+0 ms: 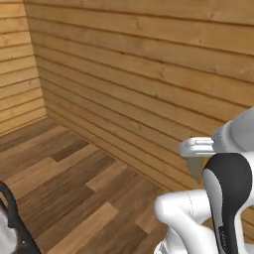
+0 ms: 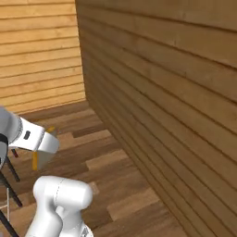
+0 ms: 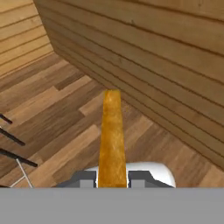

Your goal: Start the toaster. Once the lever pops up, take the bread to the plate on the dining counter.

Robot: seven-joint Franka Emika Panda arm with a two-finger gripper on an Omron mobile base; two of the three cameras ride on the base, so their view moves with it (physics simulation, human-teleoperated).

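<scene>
Plank floor [image 1: 74,188], wood-slat walls [image 1: 149,74] meeting at corner; pincer [image 3: 112,177] grips bread [image 3: 112,135].

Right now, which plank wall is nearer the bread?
The darker brown wall, right ahead of the bread; the paler honey-coloured wall stands farther off past the corner.

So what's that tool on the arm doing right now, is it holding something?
Tool: closed on the bread, the slice held edge-on between its two tips, above the wooden floor.
</scene>
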